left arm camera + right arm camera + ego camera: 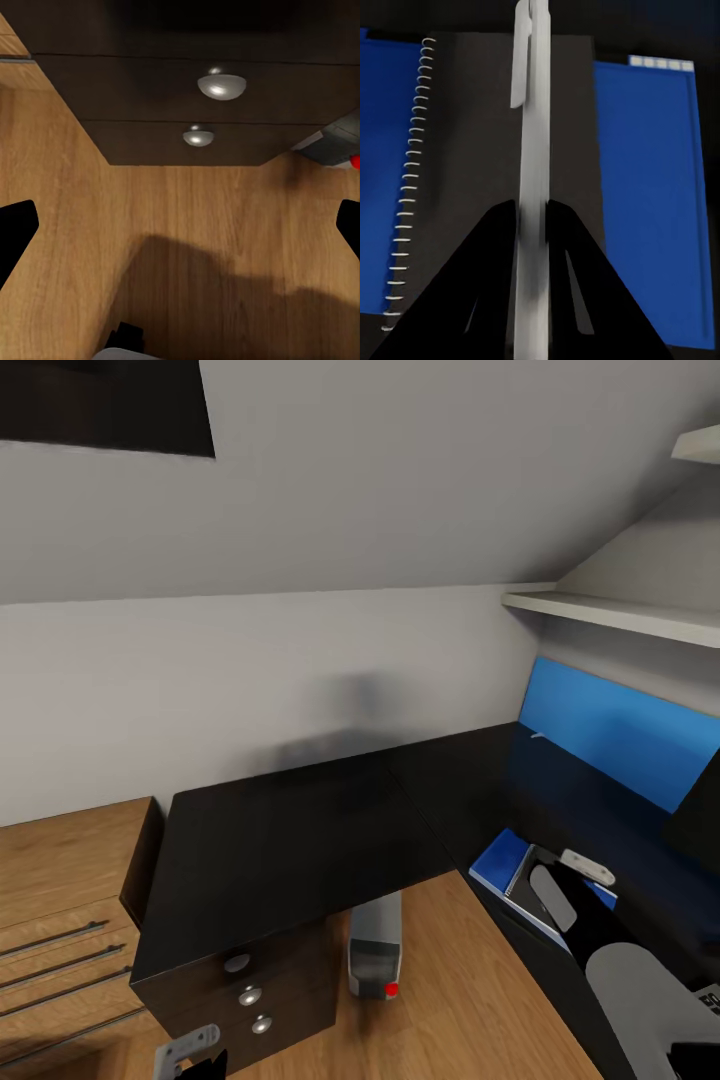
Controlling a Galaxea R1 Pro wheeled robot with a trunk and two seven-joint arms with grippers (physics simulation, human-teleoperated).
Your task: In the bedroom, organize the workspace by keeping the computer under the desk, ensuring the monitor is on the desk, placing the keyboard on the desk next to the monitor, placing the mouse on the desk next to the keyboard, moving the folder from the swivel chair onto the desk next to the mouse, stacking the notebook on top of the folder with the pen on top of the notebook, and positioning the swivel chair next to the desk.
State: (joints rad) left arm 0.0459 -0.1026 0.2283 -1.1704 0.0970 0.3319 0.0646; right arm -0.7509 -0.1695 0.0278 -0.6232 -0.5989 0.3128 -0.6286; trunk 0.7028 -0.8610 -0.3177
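Observation:
My right gripper [531, 217] is shut on the slim white pen [531, 135], holding it lengthwise over the dark spiral-bound notebook [472, 150]. That notebook lies on the bright blue folder [649, 187]. In the head view the pen [588, 866], notebook [528, 882] and folder [498, 860] are on the black desk [290, 840], with the right gripper [572, 872] over them. The computer [375, 950] stands on the floor under the desk, its red light showing. A black corner of the monitor [702, 810] is at the right edge. My left gripper [180, 232] hangs open and holds nothing, low in front of the desk drawers [221, 84].
A light wooden drawer unit [60, 890] stands left of the desk. The blue back panel [620, 730] and a white shelf [620, 615] rise behind the desk's right wing. Wooden floor [187, 225] lies below the left gripper, with the computer [334, 142] beside the drawers.

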